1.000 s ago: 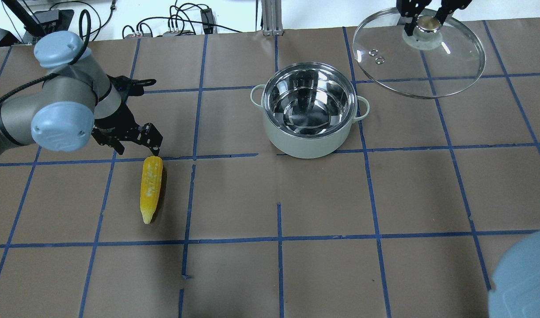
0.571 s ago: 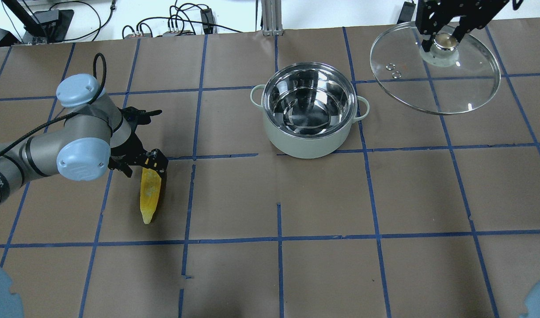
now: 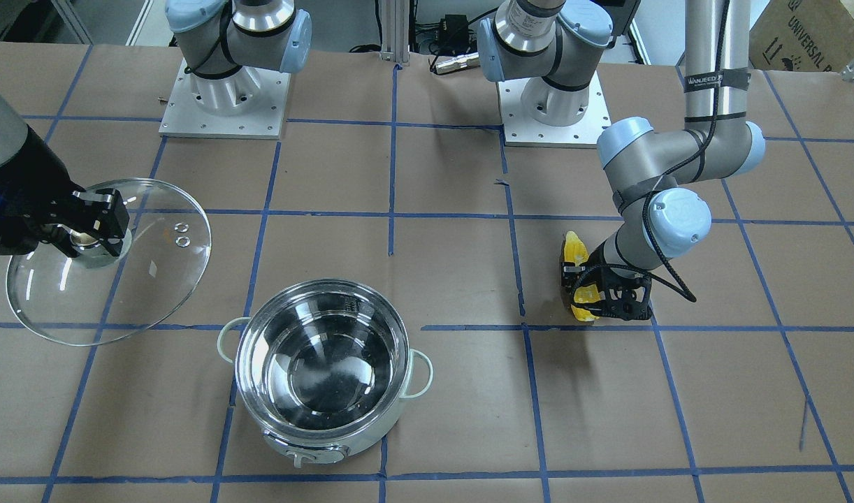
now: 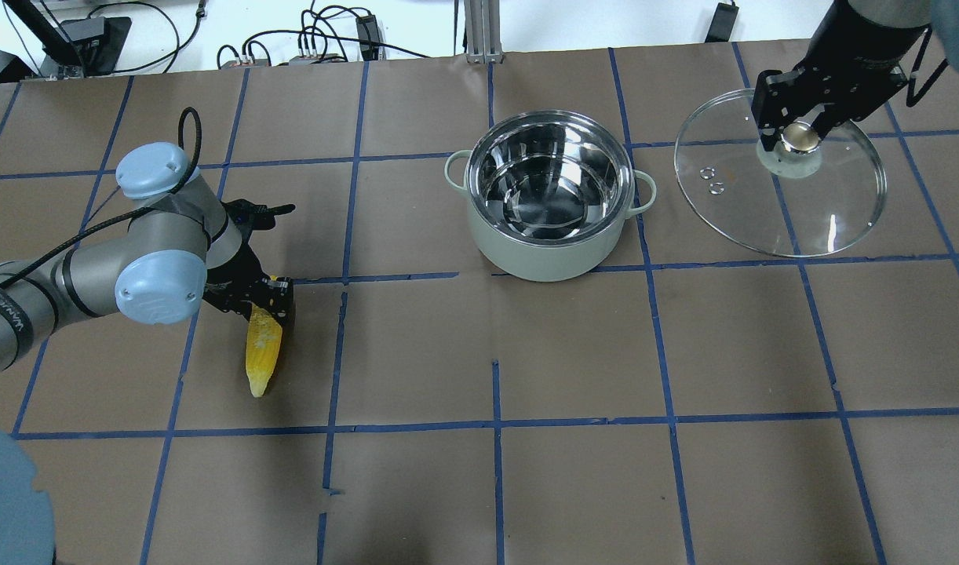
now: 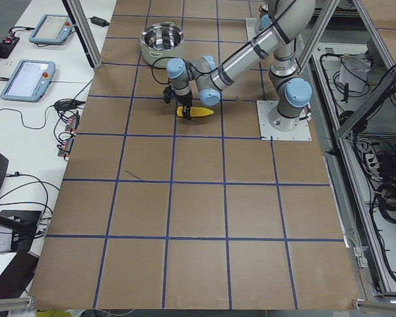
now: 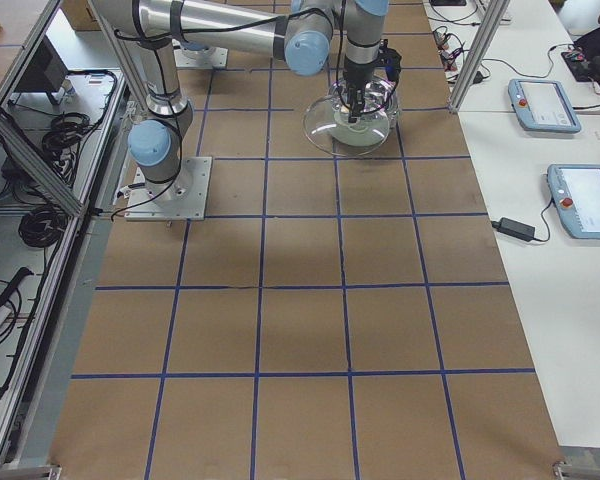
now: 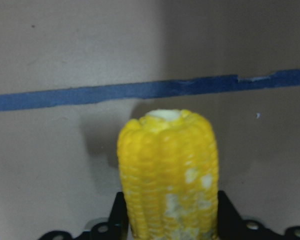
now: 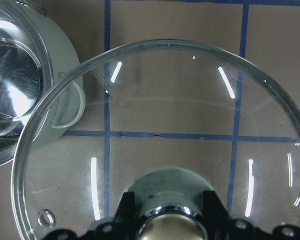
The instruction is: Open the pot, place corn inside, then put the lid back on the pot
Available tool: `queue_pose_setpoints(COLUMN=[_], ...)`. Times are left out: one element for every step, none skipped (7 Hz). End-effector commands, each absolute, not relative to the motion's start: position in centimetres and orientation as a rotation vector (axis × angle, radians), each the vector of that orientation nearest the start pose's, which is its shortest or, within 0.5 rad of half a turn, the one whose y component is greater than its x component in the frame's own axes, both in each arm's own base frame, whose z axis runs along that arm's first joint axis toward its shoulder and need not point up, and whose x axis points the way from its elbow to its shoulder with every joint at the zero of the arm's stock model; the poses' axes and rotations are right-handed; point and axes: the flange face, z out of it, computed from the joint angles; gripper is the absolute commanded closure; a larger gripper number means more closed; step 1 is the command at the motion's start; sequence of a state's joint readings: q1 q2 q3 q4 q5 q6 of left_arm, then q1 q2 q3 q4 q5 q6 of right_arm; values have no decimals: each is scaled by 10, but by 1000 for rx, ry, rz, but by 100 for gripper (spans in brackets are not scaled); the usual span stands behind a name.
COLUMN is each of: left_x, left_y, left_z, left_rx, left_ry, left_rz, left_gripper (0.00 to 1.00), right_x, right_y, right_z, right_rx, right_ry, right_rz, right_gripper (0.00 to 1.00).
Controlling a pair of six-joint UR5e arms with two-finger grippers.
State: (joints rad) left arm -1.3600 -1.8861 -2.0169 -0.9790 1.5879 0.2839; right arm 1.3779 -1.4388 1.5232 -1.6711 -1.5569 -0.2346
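The pot (image 4: 550,196) stands open and empty mid-table, and it also shows in the front view (image 3: 322,363). The corn (image 4: 261,353) lies on the paper to the pot's left. My left gripper (image 4: 266,302) is down over its thick end. In the left wrist view the fingers (image 7: 119,215) are closing on both sides of the corn (image 7: 167,170). My right gripper (image 4: 797,135) is shut on the knob of the lid (image 4: 782,204). It holds the lid in the air to the pot's right (image 3: 109,279). The lid's rim is well clear of the table.
Brown paper with a blue tape grid covers the table. Both arm bases (image 3: 224,91) stand at the robot's side. Cables and boxes (image 4: 322,39) lie along the far edge. Touch panels (image 5: 28,76) sit on a side bench.
My left gripper came down from behind the corn onto its thick end and closed in on it. My right gripper moved the lid nearer and lower, right of the pot.
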Motion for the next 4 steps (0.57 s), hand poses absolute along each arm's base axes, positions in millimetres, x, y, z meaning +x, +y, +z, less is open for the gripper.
queue_pose_setpoints(left_x=[-32,-49,-86,-125], left_y=[-530,-545,-567,-585], left_z=[209,238,274,309], left_rx=[144,196,253,185], left_ry=[3142,3147,3135,3166], left_rz=[198,195,138,56], left_gripper=[96,96,96,95], right_x=[27,26,26,26], right_y=[-562,-562,-561,-561], right_z=[448,448,447,447], right_rx=[-65,-63,-63,-63], right_ry=[3130,3132,3130,3126], right_rz=[-38,-35,-33,-32], right_gripper=[91,91,92,92])
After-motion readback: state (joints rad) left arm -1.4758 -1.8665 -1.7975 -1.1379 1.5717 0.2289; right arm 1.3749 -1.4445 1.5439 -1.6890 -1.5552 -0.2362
